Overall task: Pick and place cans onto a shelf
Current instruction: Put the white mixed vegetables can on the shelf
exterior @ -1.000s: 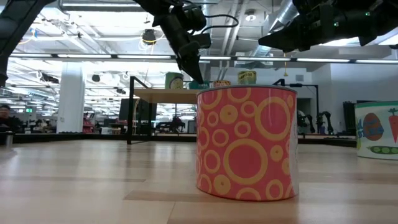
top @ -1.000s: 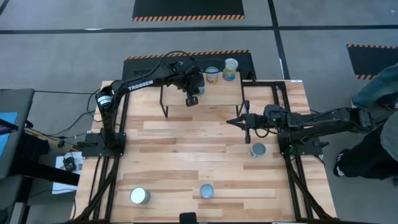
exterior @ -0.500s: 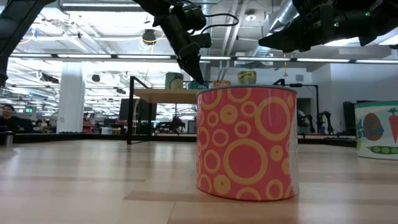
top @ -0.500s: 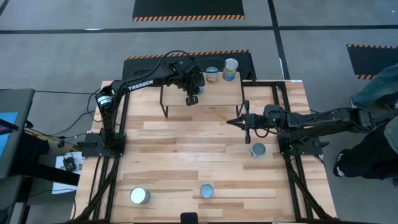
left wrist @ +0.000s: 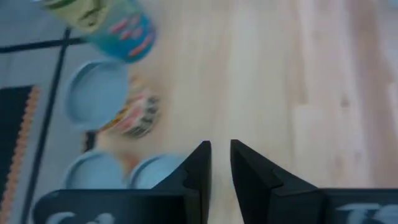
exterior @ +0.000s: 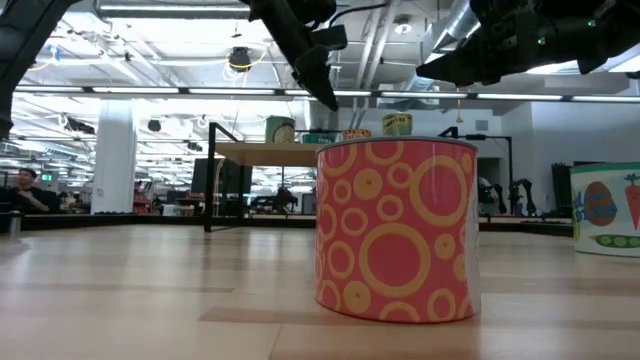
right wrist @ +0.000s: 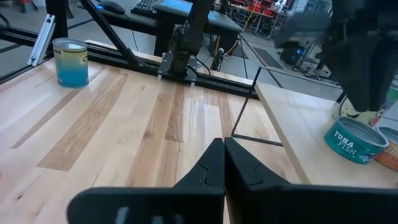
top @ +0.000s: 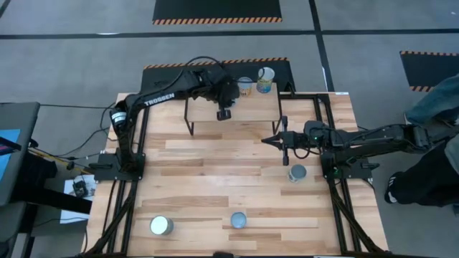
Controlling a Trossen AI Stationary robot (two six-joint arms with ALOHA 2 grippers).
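The shelf (top: pixel 251 115) stands at the table's far middle. Two cans (top: pixel 245 86) (top: pixel 265 79) show at its far edge. The left wrist view shows several cans there: a tall blue one (left wrist: pixel 118 25), one with a coloured label (left wrist: pixel 102 93) and two tops (left wrist: pixel 152 171). My left gripper (top: pixel 224 113) hovers over the shelf beside them, empty, its fingers (left wrist: pixel 200 163) a narrow gap apart. My right gripper (top: pixel 276 140) is shut and empty, right of the table's centre. On the table stand three cans: one at the right (top: pixel 297 173), an orange one near the middle (top: pixel 238 220) and one at the near left (top: pixel 161 226).
A flat tuna can (right wrist: pixel 351 140) sits on the shelf near its edge. A can with a vegetable label (exterior: pixel 608 208) shows at the right of the low view. Black frame rails (top: pixel 330 136) run along the table's sides. Bare wood lies between the shelf and the near cans.
My left gripper has risen above the shelf and shifted slightly toward the table's right edge. The cans and my right arm have kept still.
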